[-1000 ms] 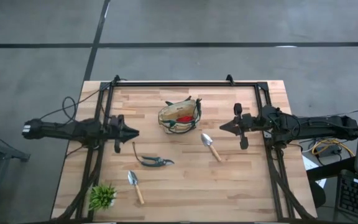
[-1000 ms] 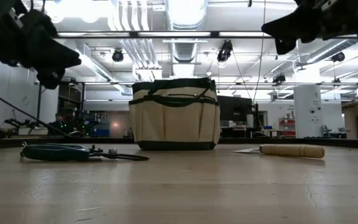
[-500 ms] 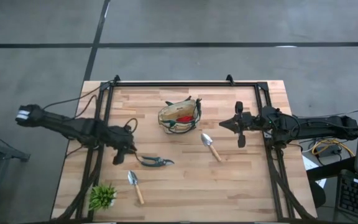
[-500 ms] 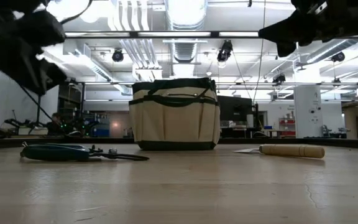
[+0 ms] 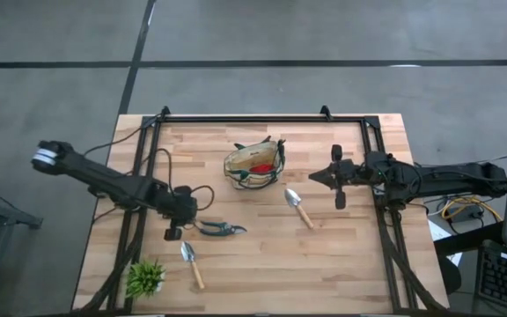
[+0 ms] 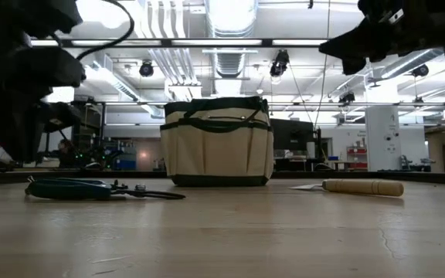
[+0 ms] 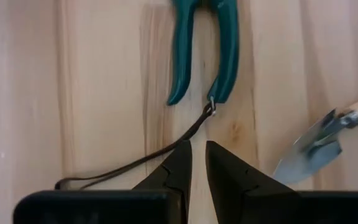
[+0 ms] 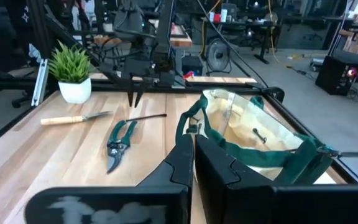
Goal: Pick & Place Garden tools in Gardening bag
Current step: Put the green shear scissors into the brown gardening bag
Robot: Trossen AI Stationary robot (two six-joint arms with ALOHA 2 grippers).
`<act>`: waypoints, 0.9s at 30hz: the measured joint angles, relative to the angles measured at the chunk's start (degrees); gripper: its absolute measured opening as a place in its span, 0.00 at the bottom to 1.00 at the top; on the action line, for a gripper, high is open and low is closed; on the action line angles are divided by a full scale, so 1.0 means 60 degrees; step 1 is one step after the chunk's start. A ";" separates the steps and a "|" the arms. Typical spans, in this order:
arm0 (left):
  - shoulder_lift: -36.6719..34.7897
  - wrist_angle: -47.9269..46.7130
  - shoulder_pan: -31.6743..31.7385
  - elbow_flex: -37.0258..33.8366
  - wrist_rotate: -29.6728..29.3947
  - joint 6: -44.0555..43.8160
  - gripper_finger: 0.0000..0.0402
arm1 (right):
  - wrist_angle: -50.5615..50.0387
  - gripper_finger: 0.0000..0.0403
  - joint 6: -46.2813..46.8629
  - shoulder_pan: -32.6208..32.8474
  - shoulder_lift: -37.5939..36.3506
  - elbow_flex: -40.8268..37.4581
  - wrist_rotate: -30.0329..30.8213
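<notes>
My left tool (image 7: 197, 163) nearly clenched, empty, hovering right behind pruning shears (image 7: 202, 46); handles point straight at me. Right tool (image 5: 317, 179) clenched, parked by right edge.

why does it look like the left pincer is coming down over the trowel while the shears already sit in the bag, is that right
Not quite. The left pincer is over the green-handled pruning shears, which lie on the table, not in the gardening bag. The left wrist view shows the shears' handles and cord just ahead of the fingers, with a trowel off to one side.
</notes>
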 joint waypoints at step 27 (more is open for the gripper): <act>0.2224 0.1371 -0.0095 -0.0007 -0.0192 -0.0571 0.16 | 0.0668 0.02 0.0007 0.0004 0.1077 0.0000 0.0249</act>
